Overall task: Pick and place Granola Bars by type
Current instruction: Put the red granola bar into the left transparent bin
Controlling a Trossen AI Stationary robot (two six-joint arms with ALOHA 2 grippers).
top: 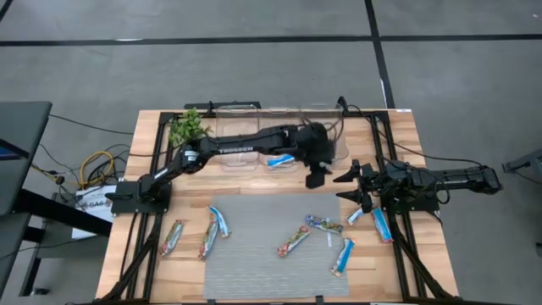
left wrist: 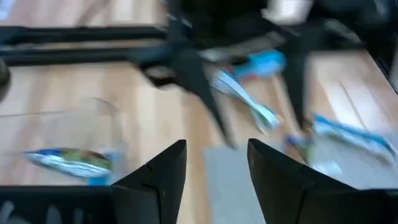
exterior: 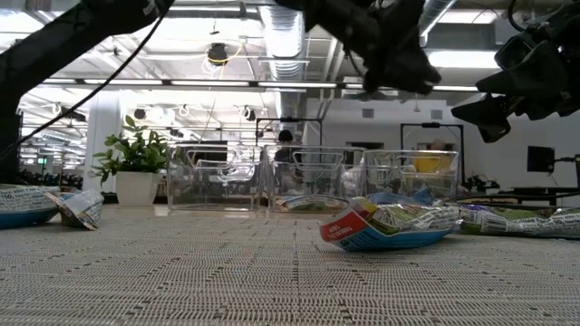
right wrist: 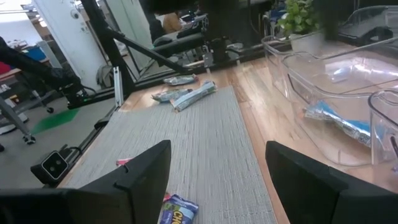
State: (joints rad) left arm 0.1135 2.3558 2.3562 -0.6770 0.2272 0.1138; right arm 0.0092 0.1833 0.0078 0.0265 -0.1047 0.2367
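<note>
One blue bar (top: 280, 160) lies in the middle bin (top: 279, 135); left claw (top: 315, 178), released, probably just dropped it. Next: fetch another bar (top: 293, 241) lower centre. Right claw (top: 349, 186) waits, released.

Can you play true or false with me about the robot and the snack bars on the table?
1. The left gripper is open with nothing in it. True.
2. All the granola bars are already in the clear bins. False: only a few bars show in the bins; several granola bars lie on the grey mat and the wood beside it.
3. The right gripper is squeezing a bar. False: it is open and empty, near the mat's right edge.
4. A green plant stands at the table's back left corner. True.
5. The mat lies on top of the bins. False: it lies flat on the table, in front of them.
</note>
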